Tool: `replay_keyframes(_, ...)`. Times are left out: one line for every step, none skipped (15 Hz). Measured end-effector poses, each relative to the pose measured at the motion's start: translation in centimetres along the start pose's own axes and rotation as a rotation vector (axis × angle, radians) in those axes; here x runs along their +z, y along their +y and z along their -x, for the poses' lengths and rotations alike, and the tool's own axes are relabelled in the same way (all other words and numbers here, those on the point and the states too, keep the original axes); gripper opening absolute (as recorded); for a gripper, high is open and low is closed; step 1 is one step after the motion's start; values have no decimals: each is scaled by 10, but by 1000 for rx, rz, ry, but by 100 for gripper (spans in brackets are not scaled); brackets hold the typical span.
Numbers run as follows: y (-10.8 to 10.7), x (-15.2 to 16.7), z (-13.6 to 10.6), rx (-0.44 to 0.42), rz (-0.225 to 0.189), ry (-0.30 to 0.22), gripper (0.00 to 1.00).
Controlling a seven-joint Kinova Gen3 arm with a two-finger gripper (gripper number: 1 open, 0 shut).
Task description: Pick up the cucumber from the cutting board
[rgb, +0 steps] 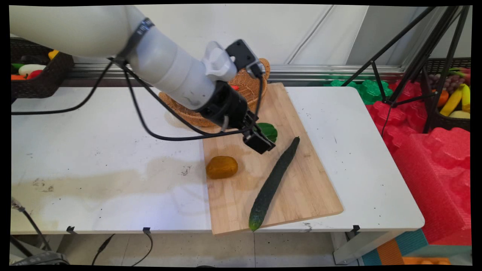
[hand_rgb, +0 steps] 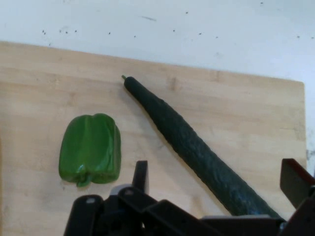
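While the black two-finger gripper hangs over the rectangular wooden cutting board on the white bench, its jaws are spread, nothing between them. Nearest thing: glossy green bell pepper, lying on the board just beside the gripper, partly hidden behind it in the main view. Long dark green cucumber lies diagonally across the board, near end at the board's front edge, far tip close to the gripper. Brown oval potato-like thing sits at the board's left edge. Woven wicker basket touches the board's far corner, behind the arm.
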Motion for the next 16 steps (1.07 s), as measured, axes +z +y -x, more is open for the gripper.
replay_keyframes(1, 6, -2, -13, -5, -7, 100)
replay_keyframes(2, 11, -2, -21, -7, -14, 100)
replay_keyframes(3, 17, -3, -31, -10, -22, 100)
replay_keyframes(5, 27, -4, -45, -9, -36, 100)
replay_keyframes(8, 37, -4, -55, -6, -50, 100)
replay_keyframes(11, 45, -4, -63, -3, -63, 100)
replay_keyframes(13, 53, -3, -70, 0, -76, 100)
replay_keyframes(16, 64, -2, -79, 2, -94, 100)
replay_keyframes(18, 72, -1, -86, 4, -108, 100)
replay_keyframes(19, 78, 1, -91, 4, -117, 100)
replay_keyframes(22, 85, 3, -98, 4, -131, 100)
replay_keyframes(24, 93, 5, -106, 3, -146, 100)
replay_keyframes(26, 101, 8, -112, 0, -160, 100)
replay_keyframes(28, 107, 10, -117, -2, -171, 100)
replay_keyframes(30, 114, 12, -120, -4, -182, 100)
replay_keyframes(32, 120, 14, -123, -5, -192, 100)
